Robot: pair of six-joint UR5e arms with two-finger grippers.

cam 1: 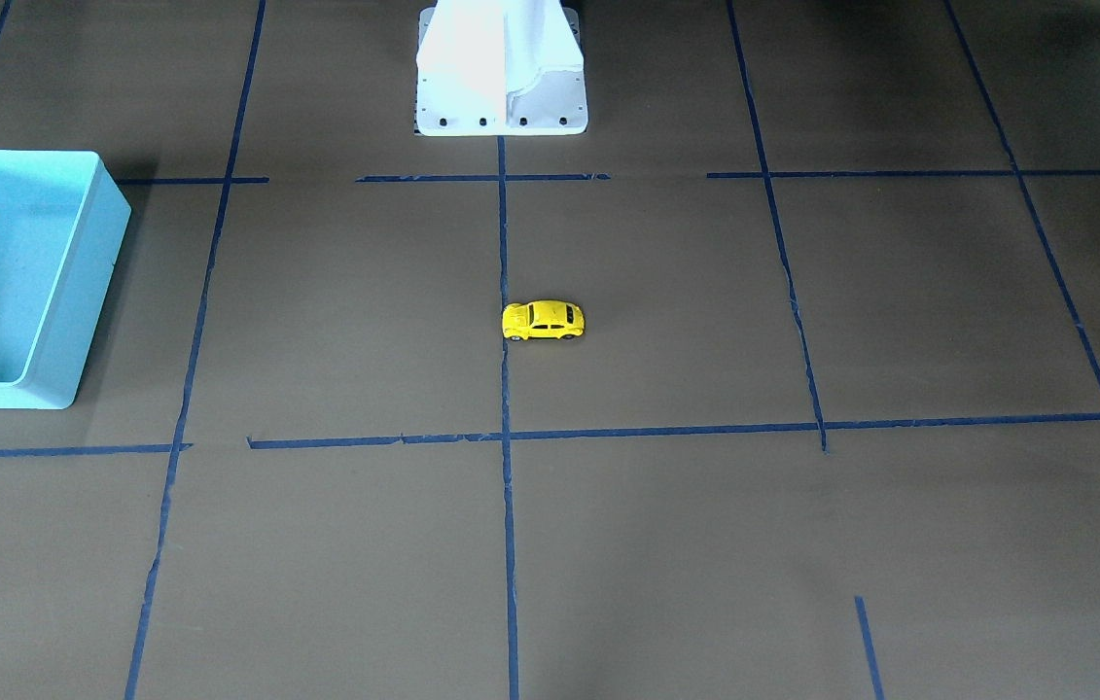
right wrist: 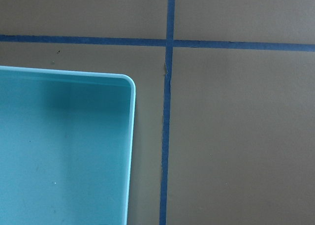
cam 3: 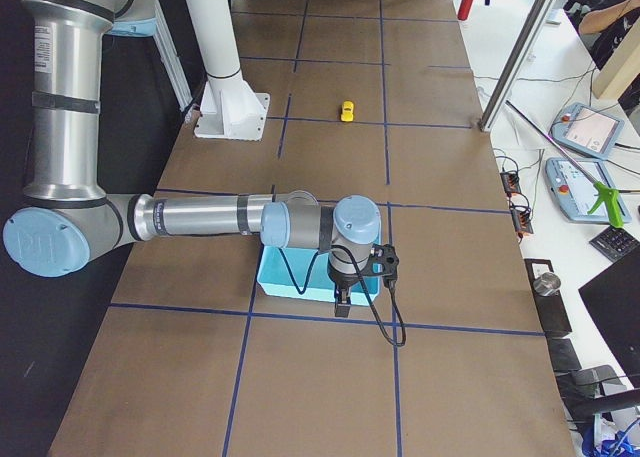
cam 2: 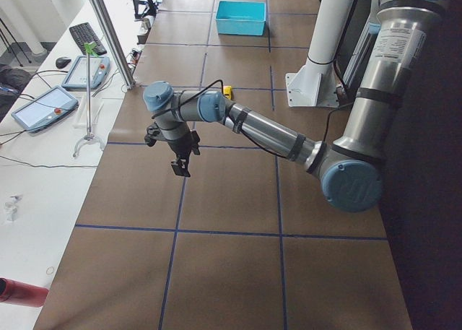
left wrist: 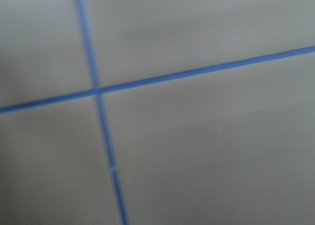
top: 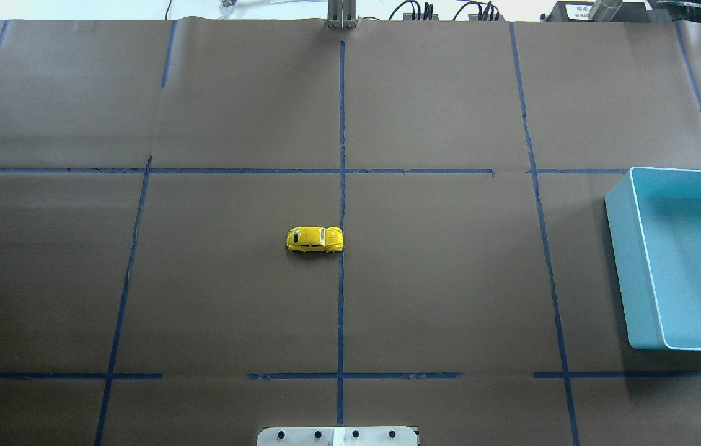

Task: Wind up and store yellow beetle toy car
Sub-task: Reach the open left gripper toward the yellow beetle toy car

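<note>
Left end effector (cam 2: pixel 180 162): dark, pointing down over bare table (top: pixel 449 279), far out on the robot's left. Seen small and only from the side, but spread open. Behind it, wrist bent downward, forearm stretched long and low across the table, elbow well out from the base.

Right end effector (cam 3: pixel 341 302): also pointing down, hanging over a rim of the light blue bin (top: pixel 620 248). Cannot tell its opening. Right forearm level, reaching out from a folded elbow.

Yellow beetle toy car (top: pixel 315 239): upright on its wheels mid-table, just beside the centre tape line (top: pixel 341 297), well apart from both end effectors and from the bin.

Probably light, hard and glossy, so apt to slip or roll. Best pinched across its two sides at the doors, wheels left free for pulling back to wind.
</note>
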